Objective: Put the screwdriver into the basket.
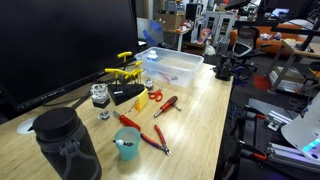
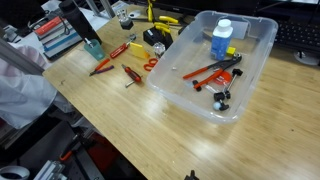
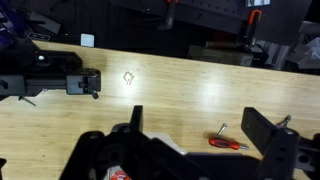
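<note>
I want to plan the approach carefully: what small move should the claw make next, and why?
Probably lower the open claw toward the screwdriver, shifting slightly to centre it. In the wrist view it looks small on the table and off-centre, and in an exterior view it lies outside the basket.

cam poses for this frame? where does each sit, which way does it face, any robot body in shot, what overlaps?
Exterior view, low at the table's end: looks along the wood past a dark bottle toward the basket; robot base at lower right, gripper at top right.
Exterior view, high: looks down into the basket; no pincer visible.
Wrist view: faces down at the tabletop; the open pincer fills the bottom edge.
Shared: both exterior views show the basket, screwdriver and teal cup.
</note>
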Tool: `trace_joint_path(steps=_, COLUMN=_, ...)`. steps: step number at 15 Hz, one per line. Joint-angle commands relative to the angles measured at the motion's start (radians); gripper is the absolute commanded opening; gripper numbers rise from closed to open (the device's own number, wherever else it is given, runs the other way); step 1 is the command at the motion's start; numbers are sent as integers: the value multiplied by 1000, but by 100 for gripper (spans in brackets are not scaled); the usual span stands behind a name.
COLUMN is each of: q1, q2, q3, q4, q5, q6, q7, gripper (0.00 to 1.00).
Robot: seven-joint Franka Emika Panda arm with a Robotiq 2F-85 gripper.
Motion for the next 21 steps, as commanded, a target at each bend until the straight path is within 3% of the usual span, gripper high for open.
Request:
trace_joint_path(steps=1, q1=-13, q2=4, q3=10, q4=2, q5=7, q6=-1, q7=-7, gripper=100)
trace_joint_path(steps=17, q1=-13, q2=4, q3=10, q4=2, q5=7, q6=-1, q7=-7, gripper=100)
trace_joint_path(steps=21, q1=32, q2=44, q3=18, q4=9, q5=35, q6=17, q7=-38, gripper=100)
